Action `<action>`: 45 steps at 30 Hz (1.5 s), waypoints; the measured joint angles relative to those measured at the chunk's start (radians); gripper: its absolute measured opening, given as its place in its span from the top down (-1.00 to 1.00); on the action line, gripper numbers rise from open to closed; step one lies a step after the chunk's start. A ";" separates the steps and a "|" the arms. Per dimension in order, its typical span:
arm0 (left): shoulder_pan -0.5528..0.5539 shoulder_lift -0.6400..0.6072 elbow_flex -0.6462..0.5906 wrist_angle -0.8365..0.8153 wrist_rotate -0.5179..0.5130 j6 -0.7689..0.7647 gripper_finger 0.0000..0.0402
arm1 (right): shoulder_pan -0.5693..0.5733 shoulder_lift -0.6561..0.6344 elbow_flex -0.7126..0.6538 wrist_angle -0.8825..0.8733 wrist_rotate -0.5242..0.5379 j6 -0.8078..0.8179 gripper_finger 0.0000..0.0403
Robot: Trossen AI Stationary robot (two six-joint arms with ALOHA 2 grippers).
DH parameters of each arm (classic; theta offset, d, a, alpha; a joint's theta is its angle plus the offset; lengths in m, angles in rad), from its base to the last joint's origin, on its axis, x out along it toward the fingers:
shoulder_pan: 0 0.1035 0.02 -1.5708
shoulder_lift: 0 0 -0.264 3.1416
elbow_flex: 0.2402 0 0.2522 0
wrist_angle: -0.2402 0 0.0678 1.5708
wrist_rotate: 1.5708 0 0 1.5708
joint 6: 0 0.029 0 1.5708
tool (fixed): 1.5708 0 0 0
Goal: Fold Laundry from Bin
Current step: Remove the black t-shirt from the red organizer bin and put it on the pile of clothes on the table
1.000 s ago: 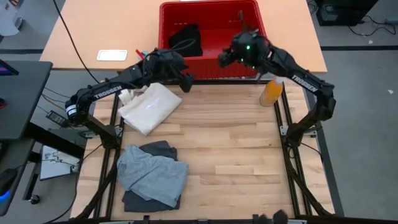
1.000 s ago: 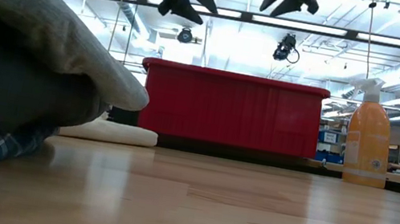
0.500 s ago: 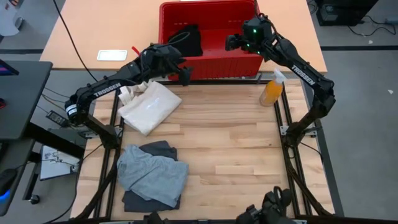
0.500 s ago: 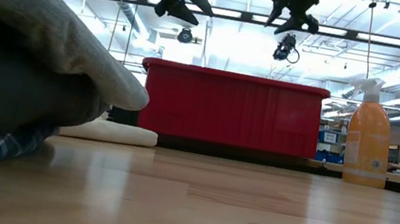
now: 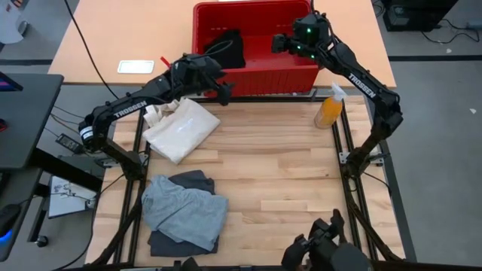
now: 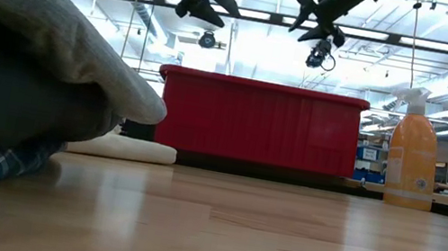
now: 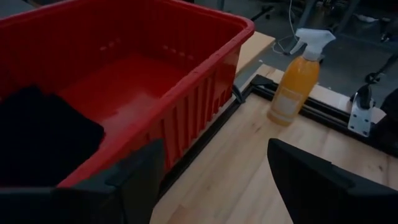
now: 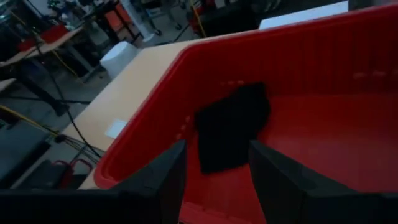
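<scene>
A pile of folded clothes (image 5: pixel 184 211) sits at 7 o'clock on the table. The left gripper (image 5: pixel 224 92) hangs wide open and empty by the red bin (image 5: pixel 301 74) at 12 o'clock. The right gripper (image 5: pixel 280 44), half open and empty, hangs over the bin, where a black piece (image 5: pixel 224 47) lies.

Bare pale wooden tabletop (image 5: pixel 279 181) stretches across the middle and right of the work area, open to any reach. Along its left side lie a cream-white cloth tote bag (image 5: pixel 181 129) and, nearer the front, a heap of light grey and charcoal garments (image 5: pixel 183 211). A translucent orange plastic spray bottle (image 5: pixel 330 108) stands upright at the far right corner, just beside the large red plastic rectangular crate (image 5: pixel 254 79), whose thick rim walls off the back edge. Inside the crate, a black garment (image 8: pixel 231 126) fills the left part; the red floor to its right lies bare.
</scene>
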 joint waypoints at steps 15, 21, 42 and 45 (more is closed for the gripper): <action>0.005 0.033 -0.116 0.179 0.090 0.025 -0.43 | -0.002 0.009 0.001 -0.005 -0.114 0.019 0.11; 0.006 0.032 -0.116 0.226 0.090 0.010 -0.43 | -0.005 0.009 0.001 -0.105 -0.140 0.020 0.11; 0.147 0.025 0.063 0.010 0.274 -0.161 -0.43 | 0.070 0.008 0.001 -0.067 -0.235 -0.070 0.11; 0.170 0.032 0.063 0.085 0.211 -0.297 -0.43 | 0.081 0.008 0.001 -0.067 -0.176 -0.115 0.11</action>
